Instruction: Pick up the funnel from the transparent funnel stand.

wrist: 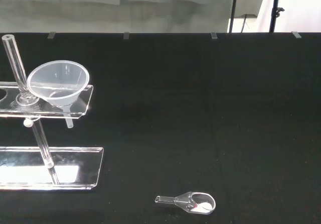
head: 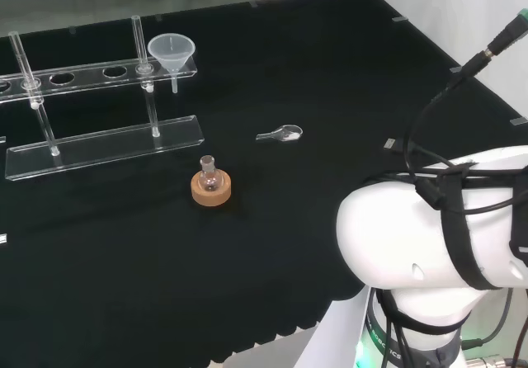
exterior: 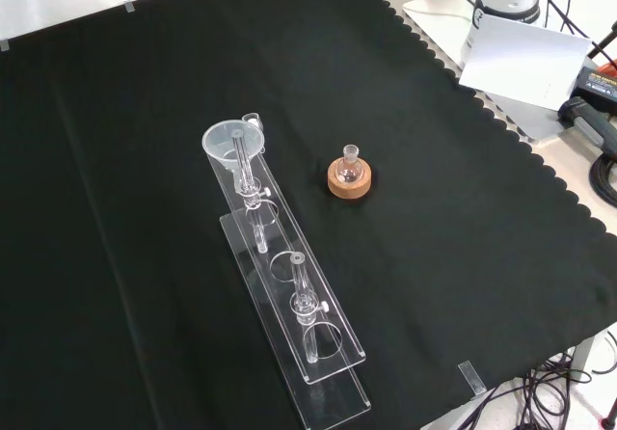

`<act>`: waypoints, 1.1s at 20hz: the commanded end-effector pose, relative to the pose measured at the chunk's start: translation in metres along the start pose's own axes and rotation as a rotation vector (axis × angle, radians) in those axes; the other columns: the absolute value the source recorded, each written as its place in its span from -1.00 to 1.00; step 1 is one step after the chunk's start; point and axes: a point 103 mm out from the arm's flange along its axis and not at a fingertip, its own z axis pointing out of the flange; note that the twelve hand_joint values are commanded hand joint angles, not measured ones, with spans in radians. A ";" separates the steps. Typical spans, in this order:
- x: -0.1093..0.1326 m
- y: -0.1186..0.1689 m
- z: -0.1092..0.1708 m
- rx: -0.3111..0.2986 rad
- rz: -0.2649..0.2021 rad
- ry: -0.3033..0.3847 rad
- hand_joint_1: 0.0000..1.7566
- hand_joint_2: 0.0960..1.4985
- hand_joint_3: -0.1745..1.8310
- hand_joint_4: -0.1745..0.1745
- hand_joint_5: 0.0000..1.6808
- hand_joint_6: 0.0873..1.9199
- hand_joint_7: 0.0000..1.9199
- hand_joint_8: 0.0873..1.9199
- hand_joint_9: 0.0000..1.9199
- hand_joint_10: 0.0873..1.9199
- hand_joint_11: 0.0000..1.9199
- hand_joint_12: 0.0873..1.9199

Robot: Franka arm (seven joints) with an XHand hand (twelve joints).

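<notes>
Funnel point(head: 172, 53) seated in clear stand point(head: 99, 73) (end hole), hand's state apparently untellable

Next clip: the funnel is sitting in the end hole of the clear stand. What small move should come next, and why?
Probably bring the hand toward the funnel, approaching from above its rim. It sits untouched in the end hole of the transparent funnel stand, with a glass tube right beside it. The small flask on its cork ring and the little scoop stand apart on the cloth, so neither looks in the way.

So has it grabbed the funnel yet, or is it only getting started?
Only starting. Nothing looks done: the funnel sits in the end hole of the clear stand. The arm is far from it, so reaching, grasping and lifting are all left.
</notes>
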 end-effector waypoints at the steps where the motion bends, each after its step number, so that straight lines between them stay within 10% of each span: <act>1: 0.012 0.004 0.001 -0.016 0.002 -0.008 -0.61 -0.48 -0.53 0.20 -1.00 -1.00 -1.00 -1.00 -1.00 -1.00 -1.00 -0.68; 4: 0.015 0.005 0.001 -0.026 0.010 -0.014 -0.61 -0.38 -0.67 0.19 -1.00 -1.00 -1.00 -1.00 -1.00 -1.00 -1.00 -1.00; 22: 0.035 0.050 0.025 0.052 -0.087 -0.049 -0.56 -0.32 -0.71 0.17 -1.00 -1.00 -1.00 -1.00 -1.00 -1.00 -1.00 -1.00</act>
